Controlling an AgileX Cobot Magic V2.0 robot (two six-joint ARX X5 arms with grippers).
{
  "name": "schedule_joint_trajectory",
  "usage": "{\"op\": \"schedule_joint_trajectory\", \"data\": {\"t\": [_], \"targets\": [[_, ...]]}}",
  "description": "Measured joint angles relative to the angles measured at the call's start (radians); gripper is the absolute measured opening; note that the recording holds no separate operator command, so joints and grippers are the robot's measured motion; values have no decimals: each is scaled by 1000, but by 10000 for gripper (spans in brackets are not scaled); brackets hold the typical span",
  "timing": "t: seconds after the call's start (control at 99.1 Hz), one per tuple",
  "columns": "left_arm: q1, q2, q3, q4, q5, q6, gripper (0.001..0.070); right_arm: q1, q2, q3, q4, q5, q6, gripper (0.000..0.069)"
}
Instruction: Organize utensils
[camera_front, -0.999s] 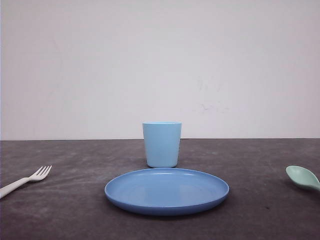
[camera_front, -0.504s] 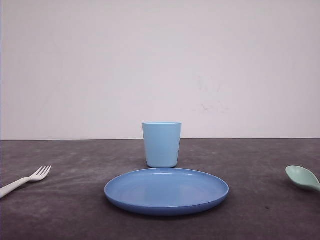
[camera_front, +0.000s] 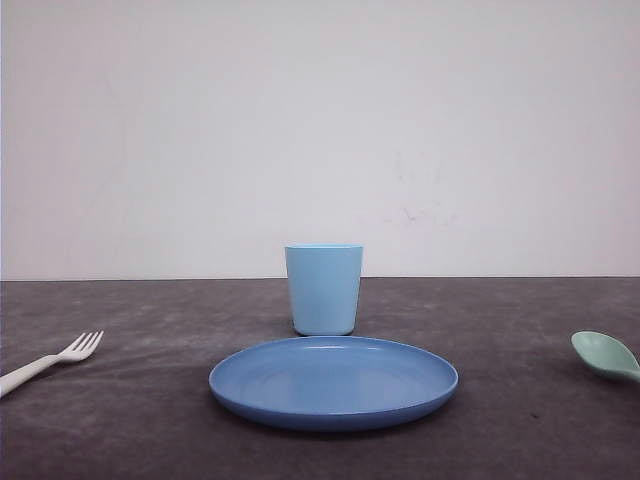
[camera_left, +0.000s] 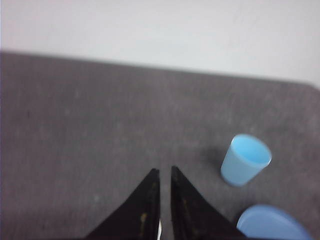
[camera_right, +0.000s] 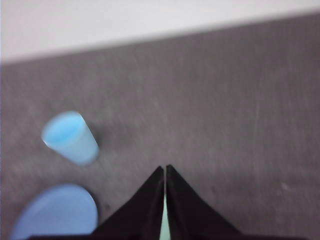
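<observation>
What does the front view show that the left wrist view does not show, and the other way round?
Front view alone: the fork lying far left of the plate, and the spoon far right. Left wrist view alone: the left tool, its black fingers nearly together, over the dark table. Both: the cup, upright, and the plate, apart from it.

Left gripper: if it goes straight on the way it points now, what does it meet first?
Probably the bare table. The left gripper aims past the cup, which stands off to one side; depth is unclear.
</observation>
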Motion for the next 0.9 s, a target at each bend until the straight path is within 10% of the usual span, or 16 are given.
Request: {"op": "schedule_joint_trajectory", "data": {"t": [0.767,0.898], "targets": [[0,238,0,-67,-75,60,18,0,373,0,-89,156,-101,7],[0,238,0,-67,-75,60,193,0,373,0,-89,156,-104,22]]}}
